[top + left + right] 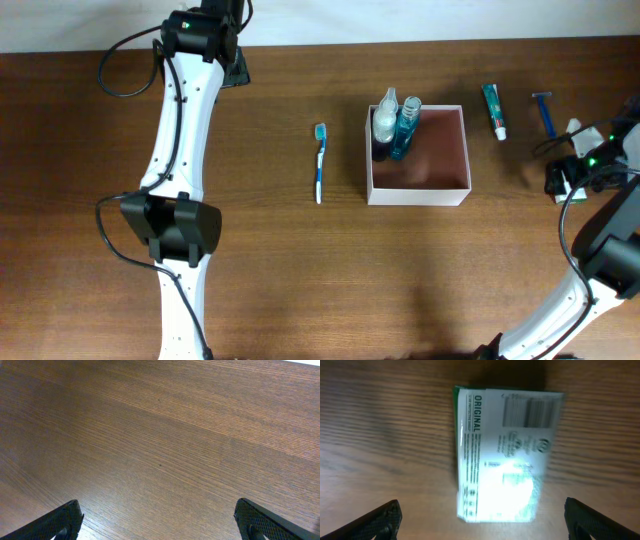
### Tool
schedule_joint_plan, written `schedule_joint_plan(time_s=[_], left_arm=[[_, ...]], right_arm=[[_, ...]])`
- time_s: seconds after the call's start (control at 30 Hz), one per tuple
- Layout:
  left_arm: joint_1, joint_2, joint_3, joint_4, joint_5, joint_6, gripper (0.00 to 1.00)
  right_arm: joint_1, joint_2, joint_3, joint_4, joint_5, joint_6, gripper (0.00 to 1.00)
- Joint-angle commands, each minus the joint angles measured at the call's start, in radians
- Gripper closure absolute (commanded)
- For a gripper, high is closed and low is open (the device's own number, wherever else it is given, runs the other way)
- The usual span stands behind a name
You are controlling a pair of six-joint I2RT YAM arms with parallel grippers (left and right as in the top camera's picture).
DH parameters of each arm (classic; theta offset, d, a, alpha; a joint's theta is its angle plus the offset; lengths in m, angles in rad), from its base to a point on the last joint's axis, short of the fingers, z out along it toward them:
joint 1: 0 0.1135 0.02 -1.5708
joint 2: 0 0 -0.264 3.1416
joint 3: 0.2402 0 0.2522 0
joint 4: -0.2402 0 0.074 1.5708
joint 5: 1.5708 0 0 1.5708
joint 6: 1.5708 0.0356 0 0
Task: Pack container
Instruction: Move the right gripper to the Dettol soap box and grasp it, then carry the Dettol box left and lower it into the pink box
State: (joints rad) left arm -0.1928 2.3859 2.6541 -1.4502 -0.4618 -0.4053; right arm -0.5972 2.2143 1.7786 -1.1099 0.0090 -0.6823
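Observation:
The container [455, 193], a square white-walled box with a reddish-pink inside, sits at the table's middle right and holds a clear bottle [385, 113] and a blue bottle [407, 127] in its far left corner. My right gripper [482, 519] is open above a white and green packet [506, 457] lying flat on the table at the right edge; in the overhead view that gripper [568, 178] is at the far right. My left gripper [159, 522] is open and empty over bare wood at the far left [232, 62].
A blue and white toothbrush [320, 160] lies left of the container. A green toothpaste tube [494, 109] and a blue razor [545, 112] lie right of it, near the far edge. Cables trail by both arms.

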Motion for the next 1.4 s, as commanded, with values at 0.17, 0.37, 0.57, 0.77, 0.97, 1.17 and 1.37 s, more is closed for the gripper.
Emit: schedule_joint_plan(time_s=[0.17,0.37,0.57,0.77,0.97,1.17,1.37], left_arm=[[0.006,-0.011,-0.004,-0.001,-0.022,-0.006,0.01],[0.006,-0.011,-0.004,-0.001,-0.022,-0.006,0.01],[0.006,-0.011,-0.004,-0.001,-0.022,-0.006,0.01],[0.006,-0.011,-0.004,-0.001,-0.022,-0.006,0.01],[0.006,-0.011,-0.004,-0.001,-0.022,-0.006,0.01],[0.006,-0.011,-0.004,-0.001,-0.022,-0.006,0.01],[0.006,-0.011,-0.004,-0.001,-0.022,-0.006,0.01]], right_arm=[[-0.005,0.069,0.016,0.051,0.030,-0.021,0.01],[-0.004,0.072,0.009,0.105,0.029,-0.021,0.01],[0.007,0.080,0.009,0.108,0.025,-0.016,0.02],[0.023,0.085,-0.004,0.124,0.014,-0.017,0.08],[0.022,0.085,-0.004,0.123,0.014,-0.017,0.33],[0.022,0.085,-0.004,0.122,0.001,-0.016,0.47],[0.022,0.085,-0.004,0.120,-0.001,0.003,0.60]])
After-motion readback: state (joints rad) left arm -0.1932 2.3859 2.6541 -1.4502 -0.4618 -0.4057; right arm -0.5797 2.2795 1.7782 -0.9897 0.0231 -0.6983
